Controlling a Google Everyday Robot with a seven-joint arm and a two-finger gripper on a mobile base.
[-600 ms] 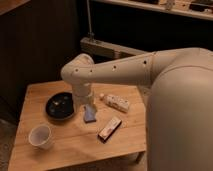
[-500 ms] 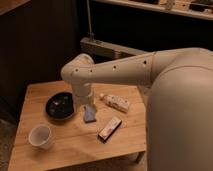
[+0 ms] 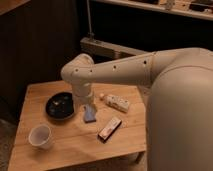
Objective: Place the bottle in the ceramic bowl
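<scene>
Currently: bottle (image 3: 116,103) flat on bench (image 3: 70,146), ungrasped; claw (image 3: 86,103) low between it and ceramic bowl (image 3: 60,106), likely staging pickup; claw opening: cannot tell.

The arm (image 3: 125,67) extends leftward from the large white body (image 3: 180,110) on the right. It bends at 1 rounded elbow joint (image 3: 75,72) and turns straight down. The gripper (image 3: 85,103) hangs directly below the wrist (image 3: 83,92), at the arm's lowest point, pointing downward.
</scene>
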